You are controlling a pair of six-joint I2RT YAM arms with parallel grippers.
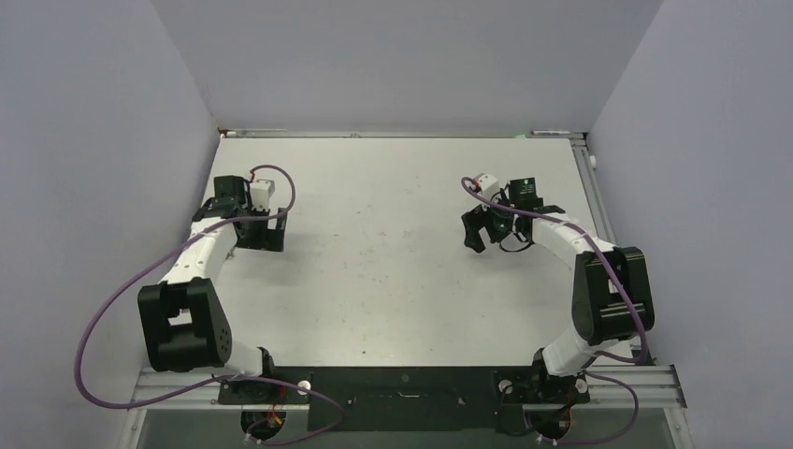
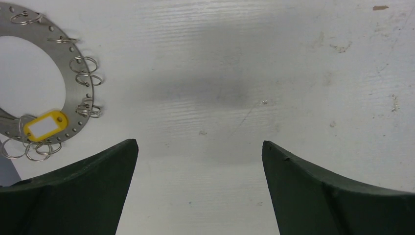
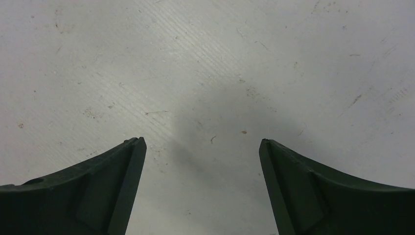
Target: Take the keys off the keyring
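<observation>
Left wrist view: left gripper (image 2: 198, 143) spread wide, pinching nothing, with its two dark green fingers (image 2: 88, 196) rising from the lower corners of the picture and scuffed white table (image 2: 244, 73) showing between them. Out beyond the left fingertip, apart from it and untouched: the keyring (image 2: 79, 95), a flat grey metal ring with a wide central hole, lying flat on the table and partly cut off by the picture's left and top edges. Along its outer rim, a row of small holes and thin wire loops (image 2: 84, 64) threaded through some of them. On the ring's nearer arc, among a cluster of those loops: the key (image 2: 45, 126), a small grey metal piece beside a yellow tag with a white centre, resting across the grey band. Cannot tell which loop carries it.

Right wrist view: right gripper (image 3: 201, 140) splayed just as wide, holding nothing, above scratched white surface.

Top external view: left gripper close to the table's left edge, in the far half, toward the far-left corner. Right gripper also in the far half, nearer the right edge, well apart from the left one. Keyring and key not made out from up here, hidden or too small to tell
</observation>
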